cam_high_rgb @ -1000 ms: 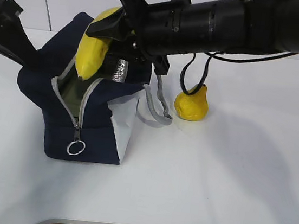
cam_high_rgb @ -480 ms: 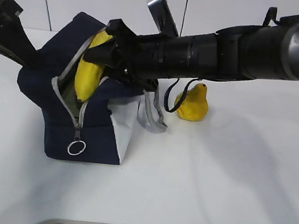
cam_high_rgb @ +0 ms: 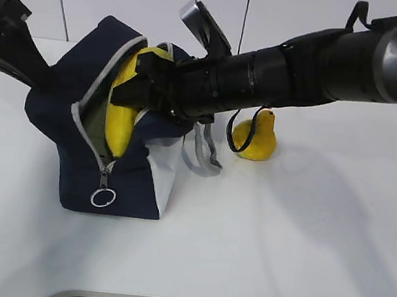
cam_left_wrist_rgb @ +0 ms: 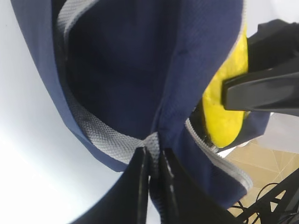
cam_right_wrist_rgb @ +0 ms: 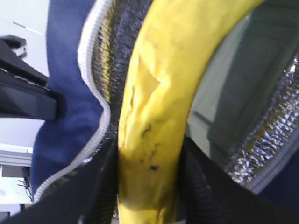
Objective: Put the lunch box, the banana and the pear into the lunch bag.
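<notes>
Exterior view, near to far: bare white worktop (cam_high_rgb: 281, 238) along the front edge, smooth and matte. Boxy navy fabric lunch bag (cam_high_rgb: 129, 183) sits toward the left side, grey zipper parted, metal ring pull (cam_high_rgb: 102, 197) hanging at its front, white side panel, grey webbing handles drooping on the right. Curved yellow banana (cam_high_rgb: 121, 114) stands partly inside the opening, pinched by the right gripper (cam_high_rgb: 144, 91); right wrist view shows its fingers pressed on both sides of the dented, brown-flecked peel, crinkled silver foil lining around it. Squat yellow-orange pear (cam_high_rgb: 255, 138) rests on the worktop right of the bag, near the back. Left gripper (cam_left_wrist_rgb: 153, 165) has its jaws closed on the bag's grey webbing. Something sage-green, probably the lunch box (cam_right_wrist_rgb: 224, 107), lies inside.
</notes>
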